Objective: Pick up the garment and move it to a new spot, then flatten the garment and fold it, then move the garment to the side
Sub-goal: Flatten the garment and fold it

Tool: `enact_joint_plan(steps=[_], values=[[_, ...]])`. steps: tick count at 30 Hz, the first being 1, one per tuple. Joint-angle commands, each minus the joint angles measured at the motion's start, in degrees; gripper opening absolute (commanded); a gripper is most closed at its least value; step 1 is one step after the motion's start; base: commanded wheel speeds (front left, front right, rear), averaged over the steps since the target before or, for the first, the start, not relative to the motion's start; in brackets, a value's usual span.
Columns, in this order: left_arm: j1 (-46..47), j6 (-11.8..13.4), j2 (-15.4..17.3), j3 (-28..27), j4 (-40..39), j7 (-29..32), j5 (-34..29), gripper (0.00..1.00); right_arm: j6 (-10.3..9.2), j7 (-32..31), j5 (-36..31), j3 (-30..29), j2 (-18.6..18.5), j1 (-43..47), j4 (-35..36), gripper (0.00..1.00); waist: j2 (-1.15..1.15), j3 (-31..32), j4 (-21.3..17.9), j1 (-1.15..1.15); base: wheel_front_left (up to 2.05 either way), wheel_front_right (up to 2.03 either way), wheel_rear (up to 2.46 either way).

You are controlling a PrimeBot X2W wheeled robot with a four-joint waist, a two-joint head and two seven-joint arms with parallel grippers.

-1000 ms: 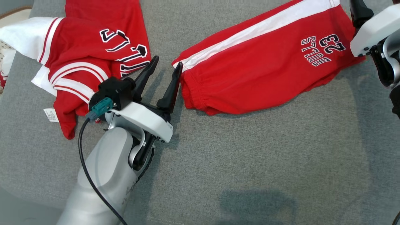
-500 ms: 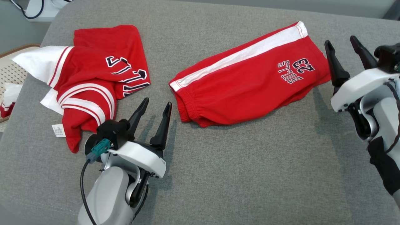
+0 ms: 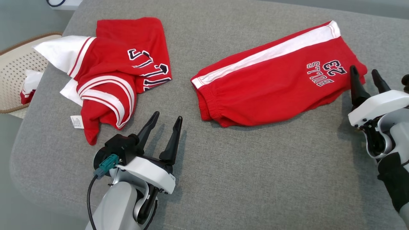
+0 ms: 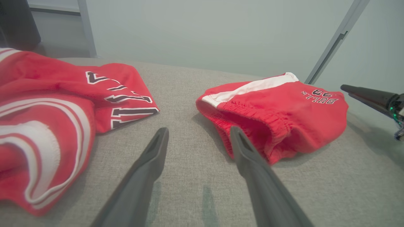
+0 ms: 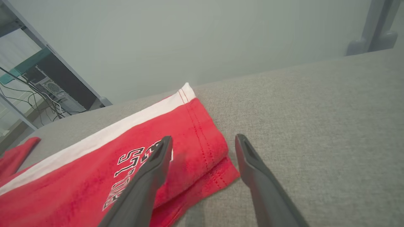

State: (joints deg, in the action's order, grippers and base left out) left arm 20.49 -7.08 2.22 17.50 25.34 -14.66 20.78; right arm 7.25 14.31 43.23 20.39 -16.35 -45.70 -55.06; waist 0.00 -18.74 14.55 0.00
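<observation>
Grey woven fabric cushion (image 3: 255,179) underneath, pale wall (image 4: 205,31) behind. Folded in half near its middle: red cotton shorts with white side stripe and BULLS print (image 3: 271,86). Well to the left, crumpled red-and-white jersey (image 3: 108,80), white part reaching past the edge over a cream basket (image 3: 16,80). Left gripper (image 3: 168,115) spread wide and empty, hovering between the two garments; right gripper (image 3: 363,69) wide and empty, just beside the printed hem. Risk: pinching one layer and undoing the fold, or snagging the jersey. Contact between right gripper and cloth: impossible to judge; jersey lettering creased, unreadable.
</observation>
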Motion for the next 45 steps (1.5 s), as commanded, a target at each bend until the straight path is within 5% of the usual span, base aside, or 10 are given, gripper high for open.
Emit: enact_joint_plan(steps=[1, 13, 25, 26, 28, 30, 33, 45], values=[[1.0, -0.4, 0.7, -1.4, -1.7, -0.3, 0.5, 1.00, 0.24, 0.7, 0.4, 0.1, -0.1, -1.3, 0.3, 1.00, 0.00, -0.9, 0.9, 0.00, 0.00, 0.00, 0.00], [1.5, -0.4, 0.7, -0.2, -2.1, -0.3, 1.2, 1.00, 0.24, 0.7, -3.5, -3.0, 0.4, -3.8, -5.8, 1.00, 0.00, -2.3, 1.3, 0.00, 0.00, 0.00, 0.00], [1.7, -0.4, 0.7, 0.4, -2.1, -0.3, 1.5, 1.00, 0.24, -4.9, -3.2, 2.1, 3.5, -5.0, -10.7, 1.00, 0.00, -1.7, 1.2, 0.00, 0.00, 0.00, 0.00], [1.7, -0.4, 0.7, 0.5, -2.1, -0.3, 1.5, 1.00, 0.24, -5.7, -2.9, 2.4, 3.6, -5.0, -11.0, 0.97, 0.00, -1.7, 1.3, 0.00, 0.00, 0.00, 0.00], [1.7, -0.4, 0.7, 0.5, -2.1, -0.3, 1.5, 1.00, 0.24, -7.1, -2.5, 3.0, 3.6, -5.0, -11.7, 0.58, 0.00, -1.7, 1.5, 0.00, 0.00, 0.00, 0.00], [1.7, -0.4, 0.7, 0.5, -2.1, -0.3, 1.5, 1.00, 0.24, -7.5, -2.3, 3.1, 3.5, -5.0, -12.1, 0.49, 0.00, -1.6, 1.6, 0.00, 0.00, 0.00, 0.00], [1.6, -0.4, 0.7, 0.0, -2.5, -0.3, 1.1, 1.00, 0.24, -7.8, -2.0, 3.5, 3.2, -5.2, -13.0, 0.00, 0.00, -1.5, 1.9, 0.00, 0.00, 0.00, 0.00], [0.4, -0.4, 0.7, -0.8, -3.0, -0.3, 0.8, 1.00, 0.24, -1.9, 0.5, 3.1, 1.6, -4.2, -12.3, 0.00, 0.00, 0.4, 1.0, 0.00, 0.00, 0.00, 0.00]])
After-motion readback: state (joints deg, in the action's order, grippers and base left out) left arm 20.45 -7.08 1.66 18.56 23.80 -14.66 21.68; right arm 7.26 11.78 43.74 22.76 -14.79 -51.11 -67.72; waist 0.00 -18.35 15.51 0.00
